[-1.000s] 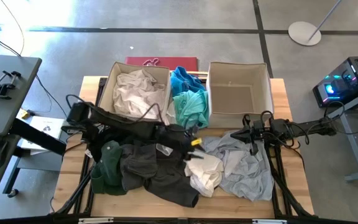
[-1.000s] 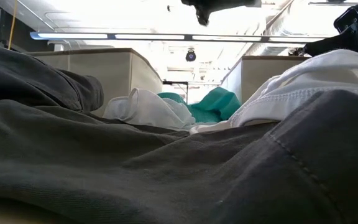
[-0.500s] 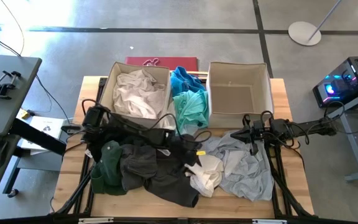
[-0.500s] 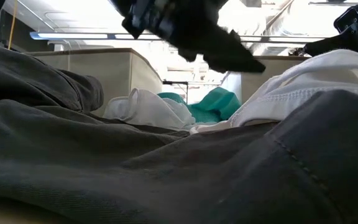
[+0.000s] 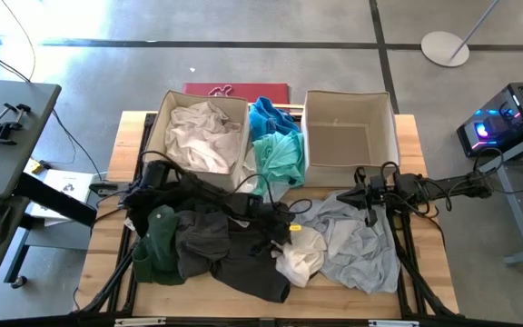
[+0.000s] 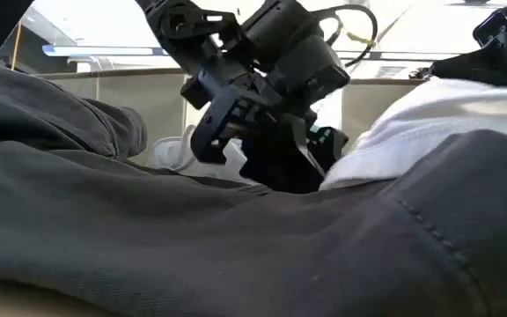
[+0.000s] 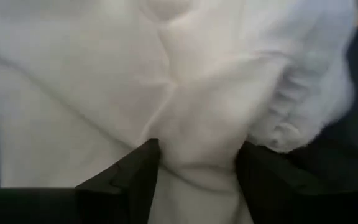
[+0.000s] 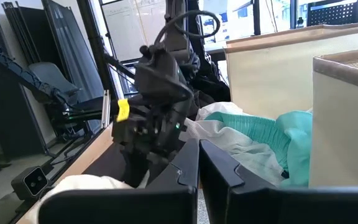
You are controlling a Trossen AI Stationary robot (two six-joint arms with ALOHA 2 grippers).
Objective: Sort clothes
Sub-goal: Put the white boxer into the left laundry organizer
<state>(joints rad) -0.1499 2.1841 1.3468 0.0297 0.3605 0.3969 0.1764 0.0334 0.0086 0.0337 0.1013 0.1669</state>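
A pile of clothes covers the table's near half: a dark green garment (image 5: 160,241), charcoal ones (image 5: 234,254), a white garment (image 5: 302,254) and a pale grey one (image 5: 357,245). My left gripper (image 7: 197,155) is down on the white garment, open, with a ridge of its cloth between the fingers; it also shows in the high view (image 5: 284,238) and the low view (image 6: 271,167). My right gripper (image 8: 197,168) waits shut above the pale grey garment's far edge (image 5: 369,213). My left gripper comes slanting down from the table's left onto the white garment's upper surface (image 7: 194,134). Its two fingertips (image 7: 146,155) stand apart and dip into the cloth, with a raised fold between them. The garment lies slack on the pile.
Two beige bins stand at the back: the left bin (image 5: 157,127) holds cream clothes (image 5: 202,136), and the right bin (image 5: 396,127) stands beside it. A teal garment (image 5: 278,159) and a blue one (image 5: 266,113) lie between them. Charcoal cloth (image 6: 236,255) fills the low view's foreground.
My left gripper has come down, tipping more steeply, from above the pile onto the white garment. In the low view it has dropped from the top edge into the middle. The clothes have stayed where they were.
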